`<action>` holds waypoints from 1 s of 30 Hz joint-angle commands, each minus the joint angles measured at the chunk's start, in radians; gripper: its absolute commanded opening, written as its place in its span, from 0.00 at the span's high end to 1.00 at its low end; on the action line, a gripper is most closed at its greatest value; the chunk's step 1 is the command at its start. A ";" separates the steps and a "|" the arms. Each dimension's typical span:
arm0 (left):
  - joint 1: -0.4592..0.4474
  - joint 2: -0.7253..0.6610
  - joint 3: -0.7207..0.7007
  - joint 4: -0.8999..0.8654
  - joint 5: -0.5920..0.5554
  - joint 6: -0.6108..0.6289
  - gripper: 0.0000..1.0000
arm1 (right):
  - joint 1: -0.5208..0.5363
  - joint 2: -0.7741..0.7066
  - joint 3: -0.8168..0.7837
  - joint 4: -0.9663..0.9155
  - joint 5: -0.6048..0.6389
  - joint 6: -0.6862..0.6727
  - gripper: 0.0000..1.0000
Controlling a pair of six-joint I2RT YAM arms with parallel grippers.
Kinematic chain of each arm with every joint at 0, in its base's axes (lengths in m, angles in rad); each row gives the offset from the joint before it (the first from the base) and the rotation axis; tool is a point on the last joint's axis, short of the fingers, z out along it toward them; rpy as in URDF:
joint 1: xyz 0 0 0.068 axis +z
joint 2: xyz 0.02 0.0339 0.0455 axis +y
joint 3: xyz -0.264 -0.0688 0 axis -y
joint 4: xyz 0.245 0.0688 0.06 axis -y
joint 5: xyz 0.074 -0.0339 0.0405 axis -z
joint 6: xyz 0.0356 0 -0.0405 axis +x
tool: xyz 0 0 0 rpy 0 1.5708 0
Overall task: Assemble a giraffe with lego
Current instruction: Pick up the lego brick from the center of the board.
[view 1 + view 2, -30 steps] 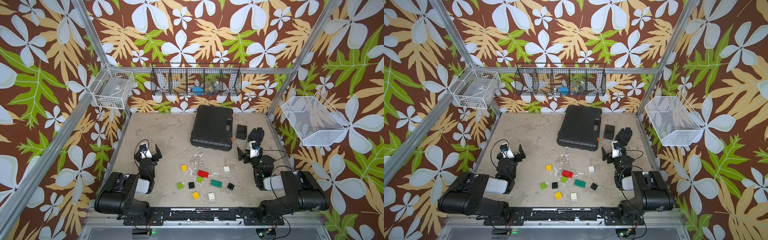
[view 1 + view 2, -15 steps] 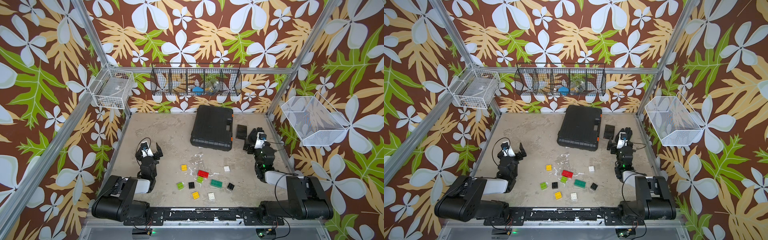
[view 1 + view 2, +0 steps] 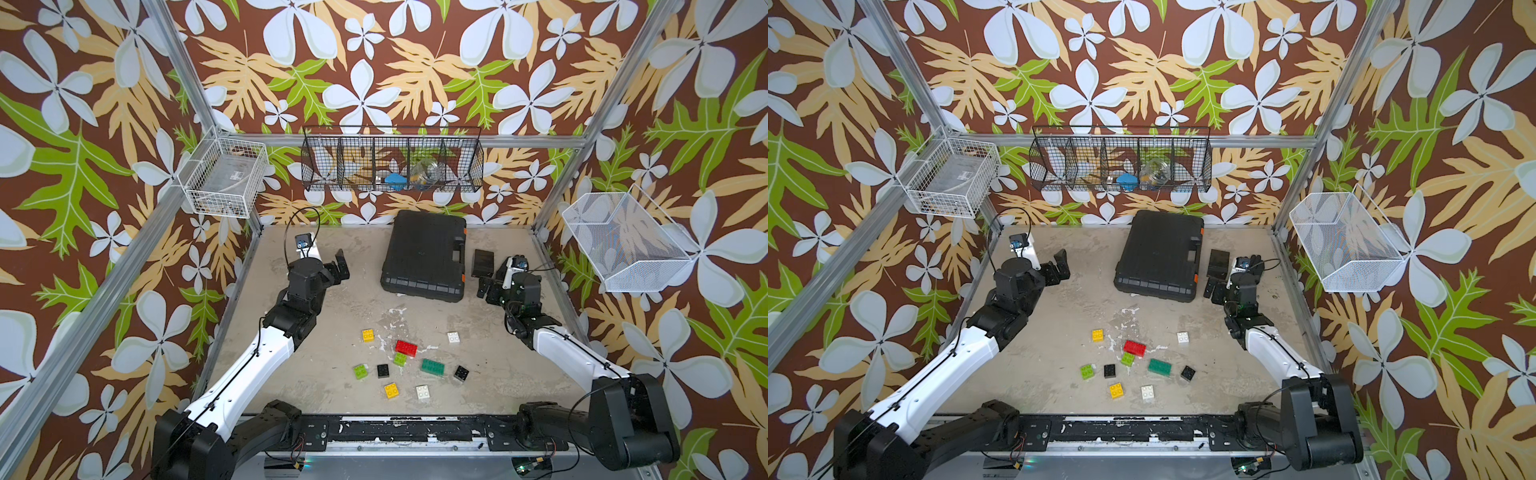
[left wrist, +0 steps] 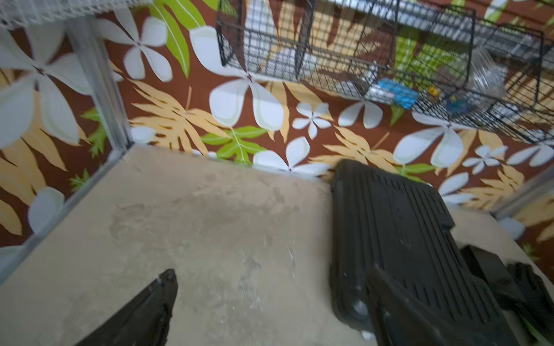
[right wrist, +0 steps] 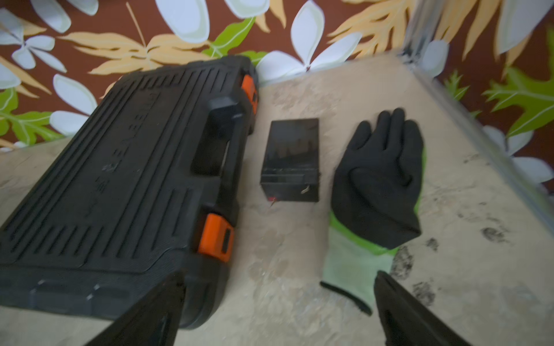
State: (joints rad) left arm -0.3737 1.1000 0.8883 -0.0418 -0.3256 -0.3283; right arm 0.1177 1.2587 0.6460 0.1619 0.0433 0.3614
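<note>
A: Both arms have unfolded and stretched away from the base since the earlier frame. Left gripper is now out at 10 o'clock on the table, right gripper at 2 o'clock. Bricks haven't moved.

B: Jaws?

A: Both pairs wide apart with nothing between them, clear in both wrist views.

B: Giraffe?

A: Not started. Ten loose bricks sit at 6 o'clock near the front edge, none joined. Both grippers are well apart from them and point at the far wall.

B: So what's the step?

A: Looks like the reach for the first pick. Swing both wrists back to 6 o'clock and tilt them down. I'd take the red brick first, since it's the body. Pinch its long sides, not the studs. A lime brick sits just beside it at its 7 o'clock, so come in from the other side or it gets nudged. One gripper holds, the other presses pieces on square.

B: Any text?

A: The black case at 12 o'clock has raised lettering on its lid, too blurred to read. The small black box and the glove show no readable label, and the bricks are too small to tell.
</note>
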 commanded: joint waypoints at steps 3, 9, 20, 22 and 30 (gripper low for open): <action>-0.051 0.053 0.042 -0.373 0.232 -0.172 0.00 | 0.083 -0.047 0.091 -0.410 -0.072 0.090 0.00; -0.170 0.121 0.003 -0.430 0.275 -0.304 0.00 | 0.179 -0.225 0.142 -0.651 -0.050 0.088 0.00; -0.275 0.334 -0.028 -0.397 0.179 -0.444 0.05 | 0.249 -0.203 0.060 -0.658 -0.195 0.099 0.00; -0.277 0.372 -0.029 -0.377 0.180 -0.461 0.07 | 0.248 -0.168 0.075 -0.644 -0.216 0.084 0.00; -0.305 0.431 -0.035 -0.371 0.165 -0.494 0.26 | 0.248 -0.122 0.074 -0.599 -0.249 0.084 0.00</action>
State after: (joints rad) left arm -0.6720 1.5299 0.8581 -0.4156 -0.1390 -0.8024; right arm 0.3656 1.1336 0.7330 -0.4648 -0.1825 0.4408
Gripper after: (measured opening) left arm 0.742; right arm 0.997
